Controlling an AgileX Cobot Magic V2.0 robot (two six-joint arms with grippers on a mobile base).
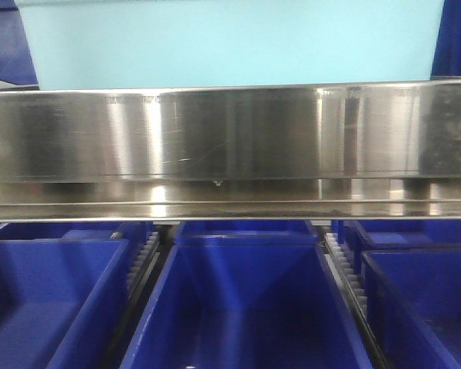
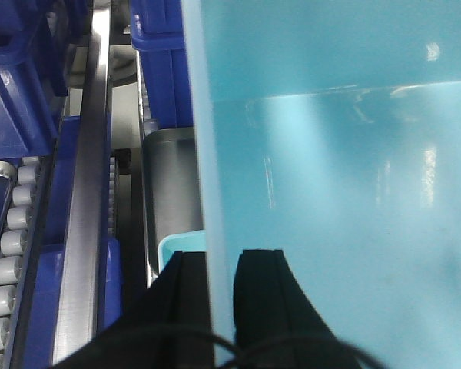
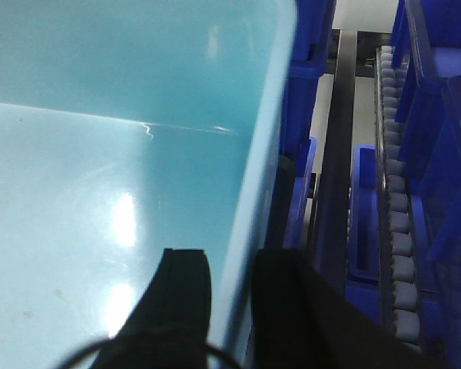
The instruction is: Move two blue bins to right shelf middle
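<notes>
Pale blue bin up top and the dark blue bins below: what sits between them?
A shiny steel shelf rail spans the gap between the pale blue bin and the dark blue bins, seen in the front-facing view.

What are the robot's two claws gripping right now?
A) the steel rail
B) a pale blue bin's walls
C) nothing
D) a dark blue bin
B: the left gripper and right gripper each pinch a wall of the pale bin.

The steel rail (image 1: 230,146) hides the base of the light-blue bin (image 1: 230,38), cropped above.
</notes>
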